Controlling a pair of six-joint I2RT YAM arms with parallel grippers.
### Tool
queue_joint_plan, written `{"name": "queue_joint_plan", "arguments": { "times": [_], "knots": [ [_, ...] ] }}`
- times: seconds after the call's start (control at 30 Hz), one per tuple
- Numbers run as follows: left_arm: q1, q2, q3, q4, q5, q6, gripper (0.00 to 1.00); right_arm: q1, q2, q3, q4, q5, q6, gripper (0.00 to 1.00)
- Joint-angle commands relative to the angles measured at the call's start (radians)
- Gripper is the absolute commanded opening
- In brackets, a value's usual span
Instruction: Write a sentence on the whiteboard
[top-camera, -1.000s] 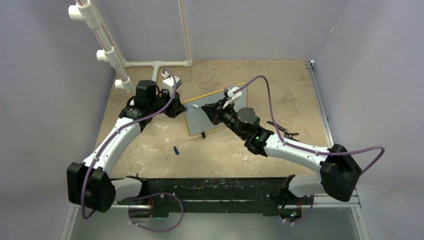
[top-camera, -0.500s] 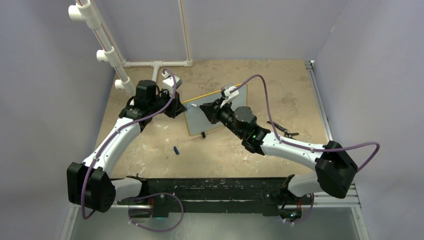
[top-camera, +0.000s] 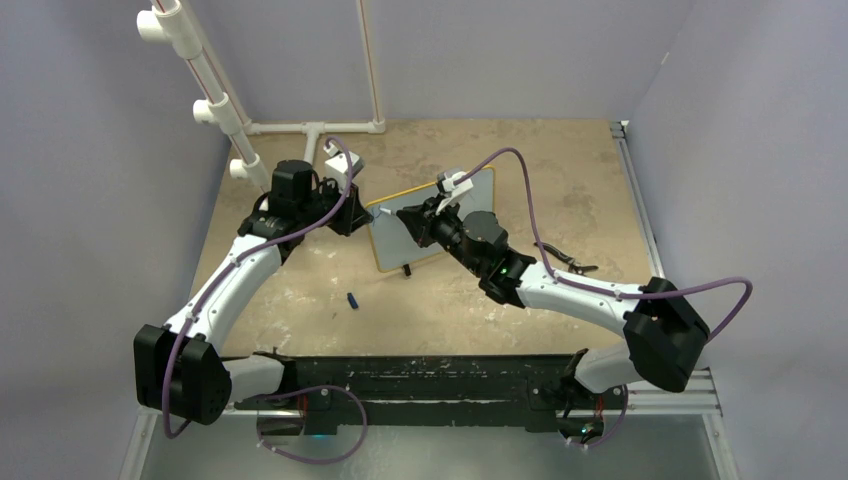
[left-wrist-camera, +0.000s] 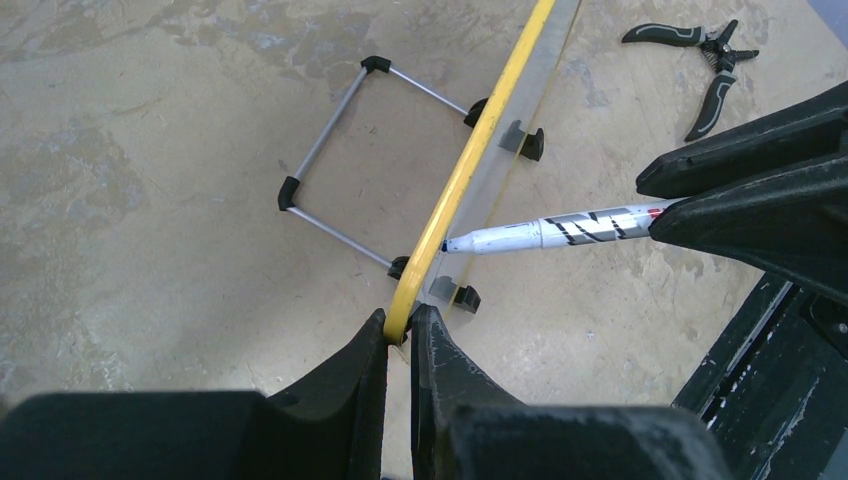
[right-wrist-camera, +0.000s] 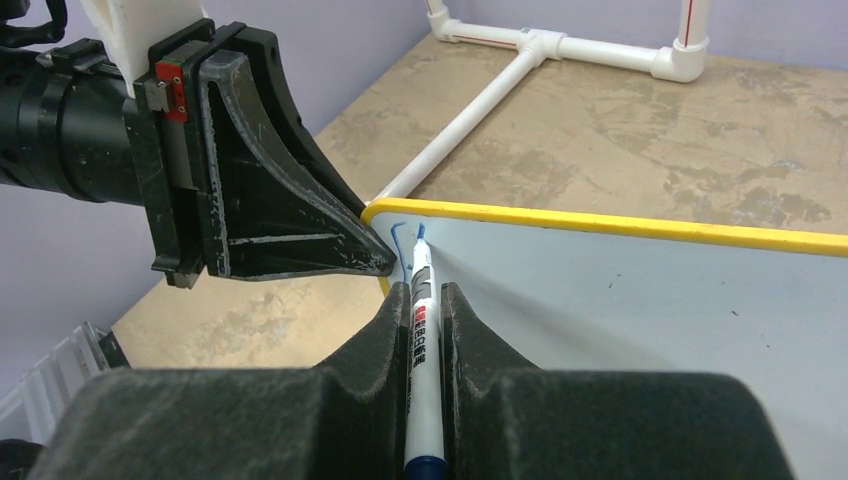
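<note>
The whiteboard stands tilted at mid-table, white with a yellow frame. My left gripper is shut on the frame's left edge, and from above it meets the board's left side. My right gripper is shut on a white marker with a blue tip. The tip touches the board face near its upper left corner. A short curved blue stroke there is all that shows of the sentence. In the left wrist view the marker reaches the board from the right.
Black-handled pliers lie on the table right of the board. A small blue cap lies in front of it. A white pipe frame runs along the back and left. The board's wire stand juts behind it.
My right arm has moved slightly left, keeping the marker tip near the board's upper left corner. The left arm and the board have stayed put.
</note>
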Motion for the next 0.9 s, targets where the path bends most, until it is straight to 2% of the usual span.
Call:
{"name": "queue_joint_plan", "arguments": {
  "times": [0.0, 0.5, 0.87],
  "knots": [
    [0.003, -0.029, -0.003, 0.036, -0.003, 0.027, 0.0, -0.006, -0.007, 0.015, -0.006, 0.042, -0.004, 0.0],
    [0.003, -0.031, -0.001, 0.036, -0.003, 0.027, 0.0, -0.006, 0.0, -0.064, -0.035, 0.034, 0.036, 0.0],
    [0.003, -0.028, -0.003, 0.036, -0.007, 0.027, 0.0, -0.005, -0.104, -0.088, 0.034, -0.006, 0.026, 0.0]
  ]
}}
